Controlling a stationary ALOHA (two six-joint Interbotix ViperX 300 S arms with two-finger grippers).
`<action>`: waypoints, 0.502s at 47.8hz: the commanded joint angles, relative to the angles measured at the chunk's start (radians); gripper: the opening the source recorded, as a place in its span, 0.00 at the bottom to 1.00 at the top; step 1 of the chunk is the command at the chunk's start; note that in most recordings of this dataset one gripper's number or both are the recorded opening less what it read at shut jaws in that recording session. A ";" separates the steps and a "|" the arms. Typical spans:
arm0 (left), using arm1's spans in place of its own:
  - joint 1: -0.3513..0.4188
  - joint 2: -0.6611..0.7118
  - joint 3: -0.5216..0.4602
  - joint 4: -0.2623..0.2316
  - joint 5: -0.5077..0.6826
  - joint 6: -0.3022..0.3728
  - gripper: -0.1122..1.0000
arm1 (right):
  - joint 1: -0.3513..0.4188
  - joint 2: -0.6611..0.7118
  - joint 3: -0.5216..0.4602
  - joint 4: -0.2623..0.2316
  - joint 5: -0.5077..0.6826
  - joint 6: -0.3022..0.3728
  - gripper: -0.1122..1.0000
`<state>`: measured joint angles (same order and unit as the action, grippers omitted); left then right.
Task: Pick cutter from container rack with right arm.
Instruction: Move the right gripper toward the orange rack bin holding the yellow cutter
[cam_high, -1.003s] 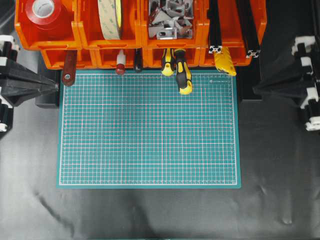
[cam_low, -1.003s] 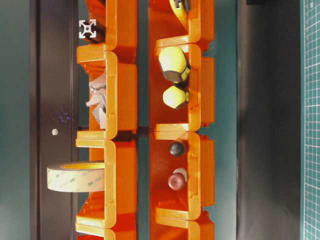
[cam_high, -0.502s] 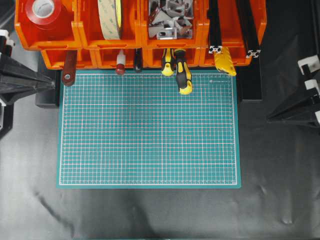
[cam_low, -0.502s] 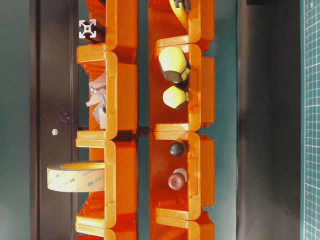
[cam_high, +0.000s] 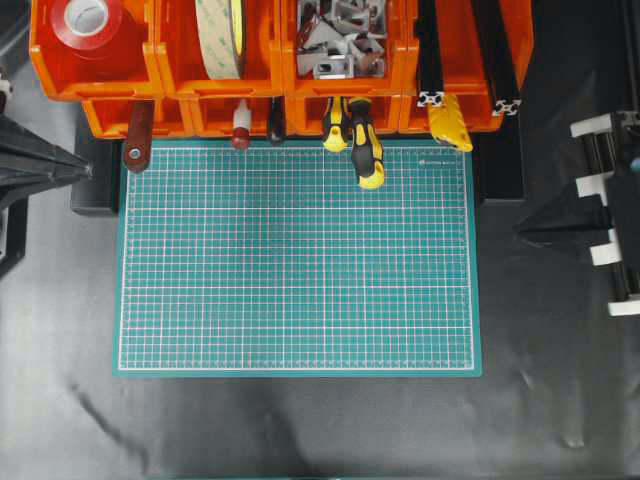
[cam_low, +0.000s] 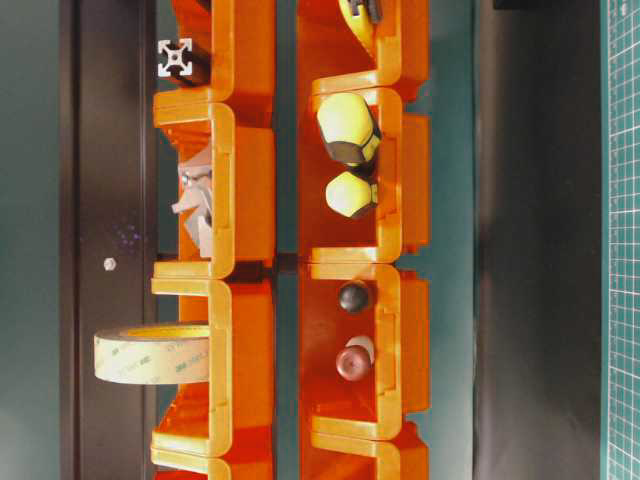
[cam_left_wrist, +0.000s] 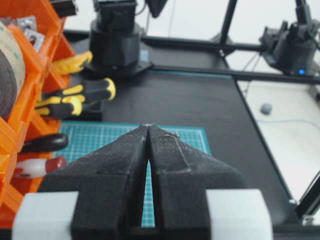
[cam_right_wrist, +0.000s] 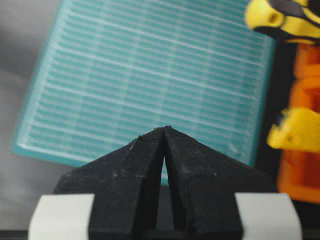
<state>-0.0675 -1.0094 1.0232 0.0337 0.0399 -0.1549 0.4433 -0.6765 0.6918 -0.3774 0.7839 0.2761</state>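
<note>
Early going: cutter (cam_high: 450, 122) untouched in the rack (cam_high: 300, 60).
My right end effector (cam_high: 522, 230), jaws together and empty, sits at three o'clock; everything's left.

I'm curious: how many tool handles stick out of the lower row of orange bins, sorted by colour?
yellow-and-black screwdrivers: 2
all-yellow cutter: 1
dark red handle: 1
white-and-red handle: 1
black handle: 1
Total: 6
</note>
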 joint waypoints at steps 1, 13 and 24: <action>-0.011 0.005 -0.029 0.003 0.003 -0.015 0.11 | 0.091 0.051 -0.064 -0.140 0.143 0.095 0.10; -0.009 0.008 -0.029 0.003 -0.002 -0.021 0.11 | 0.319 0.150 -0.038 -0.500 0.419 0.425 0.10; -0.011 -0.005 -0.029 0.003 -0.009 -0.021 0.11 | 0.382 0.298 -0.025 -0.603 0.574 0.555 0.10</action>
<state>-0.0782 -1.0155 1.0216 0.0337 0.0414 -0.1733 0.8176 -0.4203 0.6780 -0.9603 1.3177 0.8237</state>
